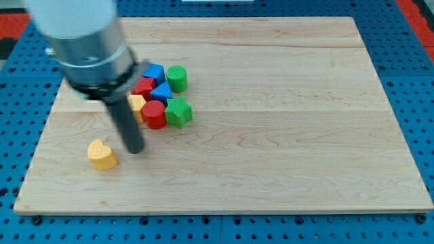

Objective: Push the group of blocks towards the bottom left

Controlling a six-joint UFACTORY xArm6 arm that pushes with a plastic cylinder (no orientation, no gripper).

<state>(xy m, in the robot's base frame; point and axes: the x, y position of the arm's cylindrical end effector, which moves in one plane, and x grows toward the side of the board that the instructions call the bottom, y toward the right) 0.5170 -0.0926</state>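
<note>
A tight group of blocks lies at the board's upper left. It holds a green cylinder, a blue block, a red block, a blue triangular block, a red cylinder, a green block and a yellow block partly hidden behind the rod. A yellow heart-shaped block lies apart, toward the view's bottom left. My tip rests on the board just right of the yellow heart and below-left of the group.
The wooden board sits on a blue pegboard surface. The arm's grey body covers the board's upper left corner.
</note>
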